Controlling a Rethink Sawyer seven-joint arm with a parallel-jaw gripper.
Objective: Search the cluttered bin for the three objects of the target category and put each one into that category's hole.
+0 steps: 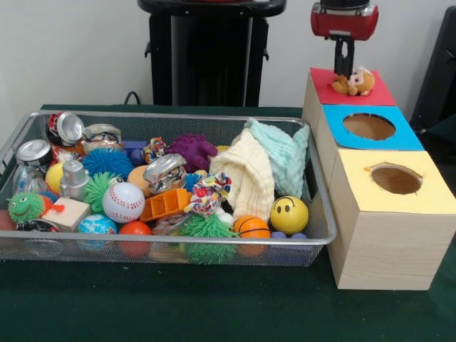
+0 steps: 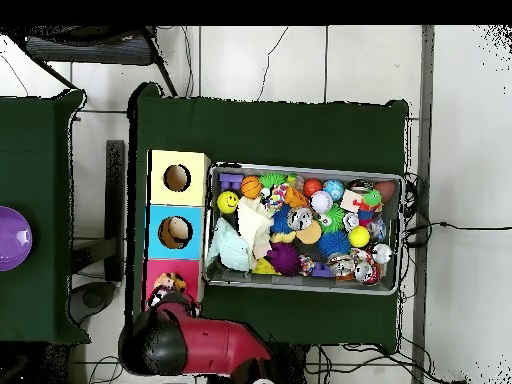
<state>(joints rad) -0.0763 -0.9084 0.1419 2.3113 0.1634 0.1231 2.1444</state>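
A wire bin point(image 1: 313, 235) crammed with balls, cans and two cloths sits on the green worktop point(image 1: 214, 306). At its 3 o'clock stand three boxes: yellow, blue, red. The tool point(image 1: 344, 71) hangs over the red box point(image 1: 377, 92), touching a small tan plush toy point(image 1: 356, 83); its grip cannot be told.

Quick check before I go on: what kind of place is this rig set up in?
Most likely a robotics lab or test room: a green-covered table carries a wire mesh bin crammed with toys and cans, a wooden box with red, blue and yellow holed tops, and cables trail over the tiled floor.
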